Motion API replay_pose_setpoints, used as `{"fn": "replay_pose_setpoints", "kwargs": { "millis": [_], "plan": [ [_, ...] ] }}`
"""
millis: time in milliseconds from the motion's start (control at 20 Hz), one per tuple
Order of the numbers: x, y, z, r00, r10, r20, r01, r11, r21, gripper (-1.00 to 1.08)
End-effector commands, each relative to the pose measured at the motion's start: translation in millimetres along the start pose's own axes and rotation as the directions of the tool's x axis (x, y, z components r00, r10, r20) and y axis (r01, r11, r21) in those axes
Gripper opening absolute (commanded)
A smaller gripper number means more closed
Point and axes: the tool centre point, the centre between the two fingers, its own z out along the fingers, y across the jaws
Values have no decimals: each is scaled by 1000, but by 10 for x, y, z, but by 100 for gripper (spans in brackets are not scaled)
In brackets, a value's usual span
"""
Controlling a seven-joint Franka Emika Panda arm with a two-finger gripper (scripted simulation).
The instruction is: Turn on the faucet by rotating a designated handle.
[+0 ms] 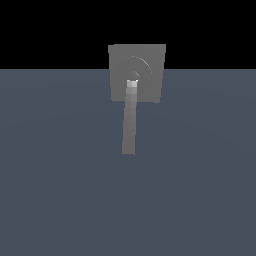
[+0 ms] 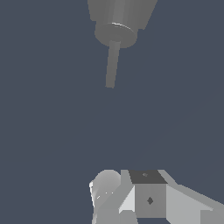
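Slate-blue floor (image 1: pixel 60 190), unlabelled faucet (image 1: pixel 150 57), handle (image 1: pixel 130 125).

No readable text, no labels, no brands, no numbers, no signs

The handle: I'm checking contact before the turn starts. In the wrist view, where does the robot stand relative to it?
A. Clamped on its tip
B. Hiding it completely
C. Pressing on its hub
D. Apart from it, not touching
D: the handle juts from the faucet with bare floor between it and the robot's parts.
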Motion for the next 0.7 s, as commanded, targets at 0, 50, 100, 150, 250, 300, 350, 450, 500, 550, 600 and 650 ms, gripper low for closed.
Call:
{"fn": "replay_pose_setpoints", "kwargs": {
  "millis": [0,50,100,150,250,300,350,450,500,550,600,650],
  "plan": [
    [7,18,-37,999,-31,-17,30,998,-50,-100],
    [11,27,-56,999,-46,-24,44,996,-75,-100],
    [15,36,-77,998,-63,-31,60,993,-103,-100],
    [20,45,-102,996,-82,-37,77,988,-134,-100],
    [30,63,-159,991,-124,-47,113,973,-202,-100],
    [36,71,-192,988,-148,-49,132,962,-240,-100],
    [42,78,-228,984,-173,-50,152,948,-280,-100],
    [56,88,-312,973,-225,-44,194,910,-366,-100],
    [64,90,-358,967,-252,-37,216,886,-411,-100],
    [72,89,-406,960,-279,-27,237,859,-455,-100],
    [80,86,-454,953,-304,-14,257,829,-497,-100],
    [88,80,-504,945,-328,2,277,796,-538,-100]
  ]
}}
